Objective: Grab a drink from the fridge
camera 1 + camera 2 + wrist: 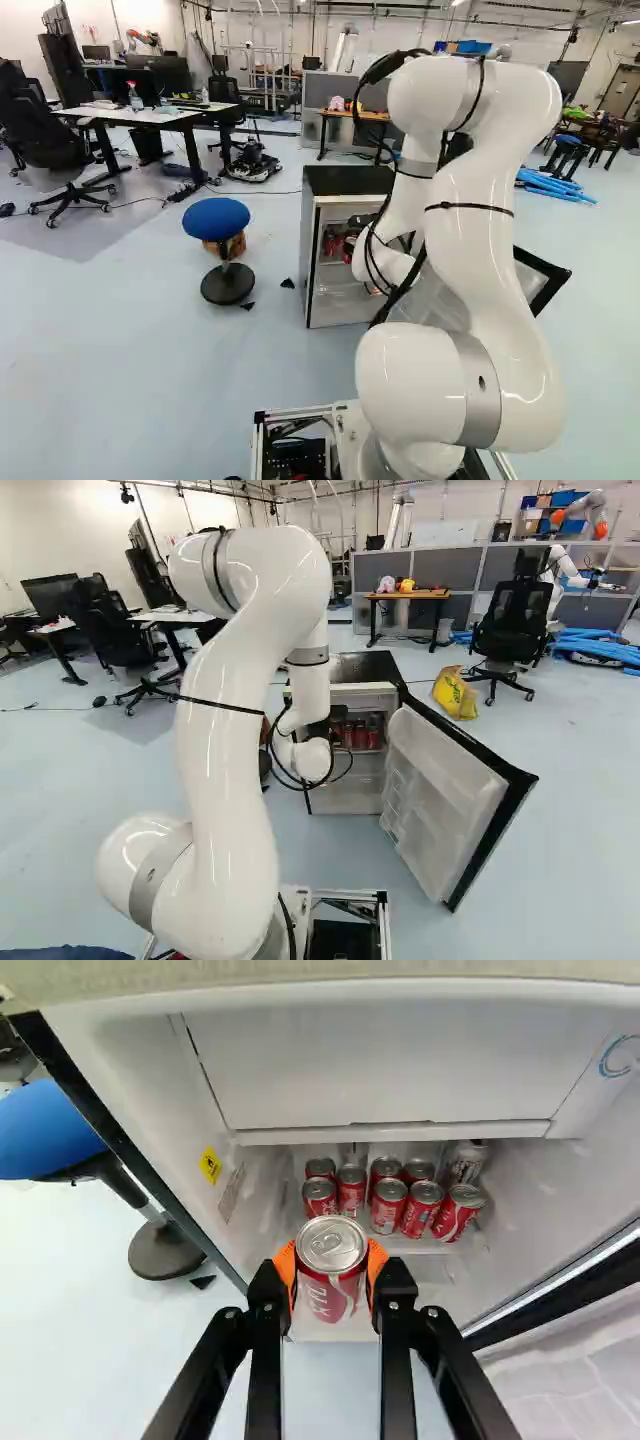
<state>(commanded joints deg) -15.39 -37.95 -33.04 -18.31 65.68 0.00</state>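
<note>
The black two-fingered gripper (331, 1264) held a red, silver-topped metal can (330, 1295) between its orange pads (286, 1262), squeezed from both sides, likely against slipping. Ahead of the jaws, similar red metal cans (388, 1207) stood grouped inside the white-lined fridge (370, 1070). Beside the jaws, the black-edged door (440, 790) stood open, presumably giving the jointed white arm (240, 720) room to withdraw.

Bent arm (480, 240) (fingers (286, 1268) partly closed).
</note>
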